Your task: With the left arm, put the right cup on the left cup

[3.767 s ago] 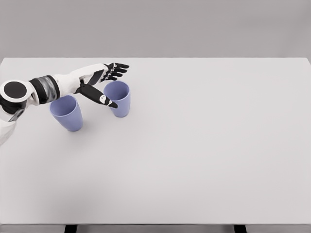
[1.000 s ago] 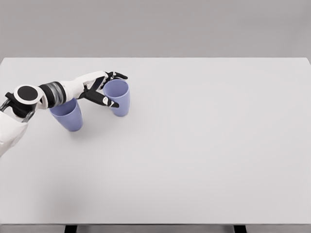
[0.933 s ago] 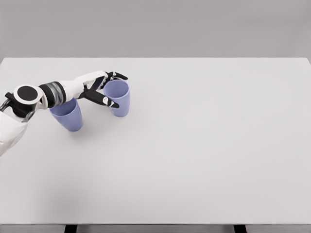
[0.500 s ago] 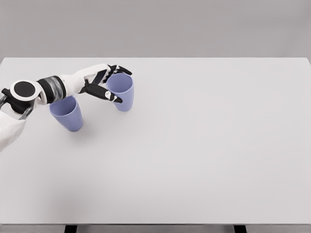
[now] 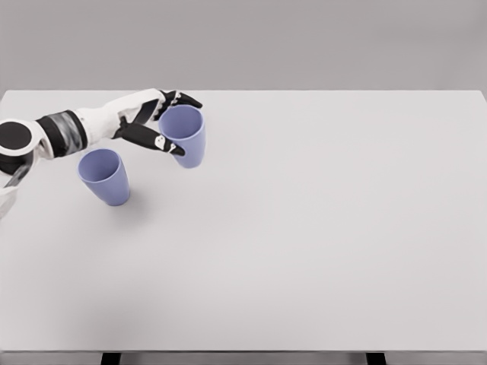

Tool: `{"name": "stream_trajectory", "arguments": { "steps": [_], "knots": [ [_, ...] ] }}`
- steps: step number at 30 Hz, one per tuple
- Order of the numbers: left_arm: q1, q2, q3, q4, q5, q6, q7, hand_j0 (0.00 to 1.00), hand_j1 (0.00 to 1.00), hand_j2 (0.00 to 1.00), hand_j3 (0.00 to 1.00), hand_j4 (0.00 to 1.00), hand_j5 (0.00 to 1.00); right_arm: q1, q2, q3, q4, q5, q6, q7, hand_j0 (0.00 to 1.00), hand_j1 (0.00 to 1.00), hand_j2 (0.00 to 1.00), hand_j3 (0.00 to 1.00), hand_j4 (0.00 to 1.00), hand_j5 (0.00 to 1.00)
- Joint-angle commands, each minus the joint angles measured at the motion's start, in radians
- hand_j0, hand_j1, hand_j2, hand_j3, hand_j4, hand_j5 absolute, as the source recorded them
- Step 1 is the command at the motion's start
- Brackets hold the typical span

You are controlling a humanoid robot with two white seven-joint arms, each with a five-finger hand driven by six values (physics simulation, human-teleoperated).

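One robot hand (image 5: 161, 122) is in view, my left, closed round the right cup (image 5: 184, 135) near its rim: the thumb runs across the front wall, the black fingertips (image 5: 186, 99) curl over the far side of the rim. Grip is on the cup's upper left part; the body below the thumb is bare.

Right cup: lavender, mouth up, long axis near vertical w/ a slight lean, base narrower than the rim. Its base looks lifted off the counter (image 5: 319, 228), w/ a faint shadow below it, tho I can't tell for sure from this angle. It sits up and to the right of the left cup (image 5: 104, 176), the two apart, no contact.

Left cup: same colour and shape, standing on the counter, mouth up, tilted a bit in this view so the opening faces up-left. It's just below my forearm, not touching it as far as I can see.

My left arm comes in from the left edge, approx. level across the pic, white shell w/ a grey band at the wrist and a black round joint cap at the far left. Palm faces the cup, wrist about straight.

Counter: plain white, wide, fills most of the view; dark legs show at the bottom edge. Behind it a flat grey wall (image 5: 304, 38).
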State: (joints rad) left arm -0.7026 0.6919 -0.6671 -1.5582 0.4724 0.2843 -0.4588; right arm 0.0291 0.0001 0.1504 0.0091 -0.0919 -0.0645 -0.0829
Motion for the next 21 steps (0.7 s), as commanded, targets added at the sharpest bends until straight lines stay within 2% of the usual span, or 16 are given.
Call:
{"name": "stream_trajectory", "arguments": {
  "steps": [1,15,21],
  "knots": [
    [0.000,0.014,0.003,-0.019,0.021,-0.001,0.000,0.76,0.76,0.76,0.76,0.76,0.76,0.000,0.000,0.000,0.000,0.000,0.000,0.000,1.00,1.00,1.00,1.00,1.00,1.00],
    [0.008,0.110,0.003,-0.101,0.097,-0.008,-0.003,0.76,0.76,0.76,0.76,0.76,0.76,0.000,0.000,0.000,0.000,0.000,0.000,0.000,1.00,1.00,1.00,1.00,1.00,1.00],
    [0.008,0.126,0.004,-0.126,0.117,-0.010,-0.004,0.76,0.76,0.76,0.76,0.76,0.76,0.000,0.000,0.000,0.000,0.000,0.000,0.000,1.00,1.00,1.00,1.00,1.00,1.00]
  ]
}}
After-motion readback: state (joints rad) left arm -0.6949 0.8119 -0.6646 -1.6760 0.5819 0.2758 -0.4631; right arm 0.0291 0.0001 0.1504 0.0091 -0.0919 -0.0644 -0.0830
